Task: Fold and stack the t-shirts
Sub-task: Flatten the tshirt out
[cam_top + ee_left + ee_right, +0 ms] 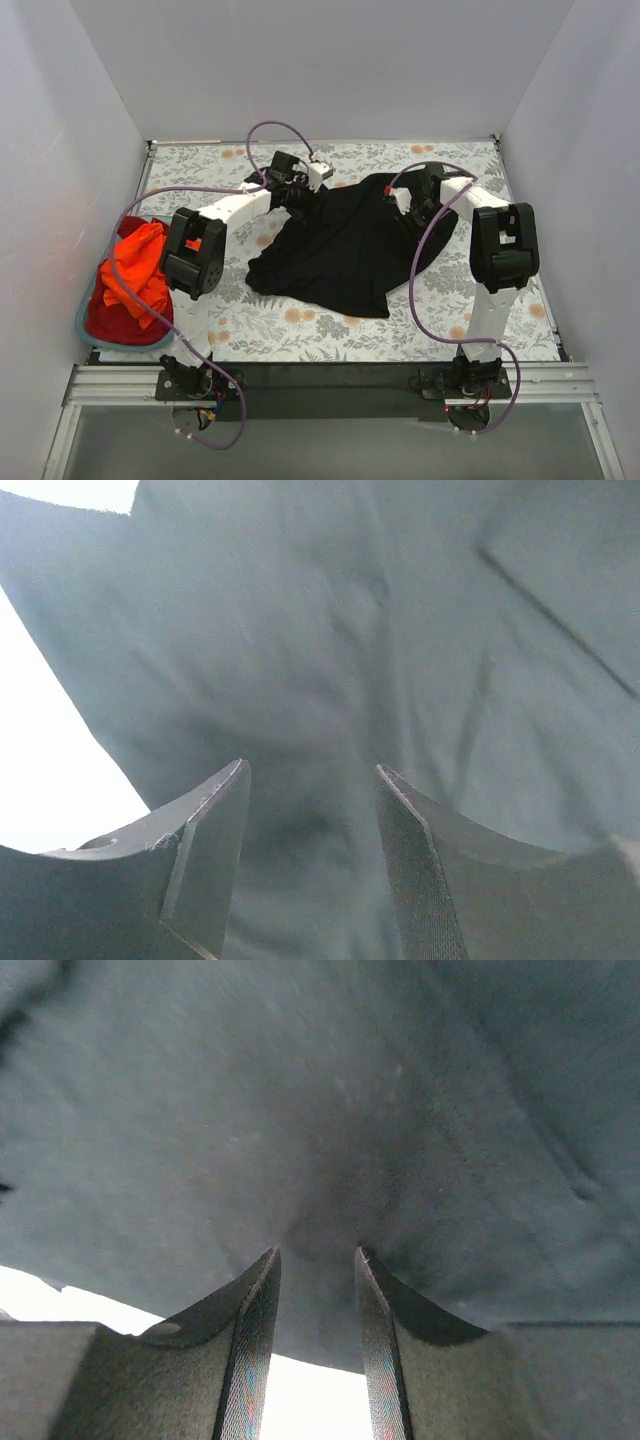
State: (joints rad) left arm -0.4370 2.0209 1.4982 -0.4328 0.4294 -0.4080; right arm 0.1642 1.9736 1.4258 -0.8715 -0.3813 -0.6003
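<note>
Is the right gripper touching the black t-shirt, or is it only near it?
Only near it. The right wrist view shows it: the black t-shirt lies beyond the right gripper's parted fingertips.

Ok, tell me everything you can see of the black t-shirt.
The black t-shirt is soft, plain, dark cloth, unfolded and rumpled, lying mid-table on the floral tablecloth. Its far edge sits at the left gripper and right gripper, with cloth lying below each one's parted fingers.

A floral tablecloth (300, 335) lies spread flat. A teal basket (80, 322) sits at the tablecloth's left edge, near its front corner. White walls (330, 70) enclose the tablecloth on three sides, and a metal rail (330, 385) runs along its near edge.
</note>
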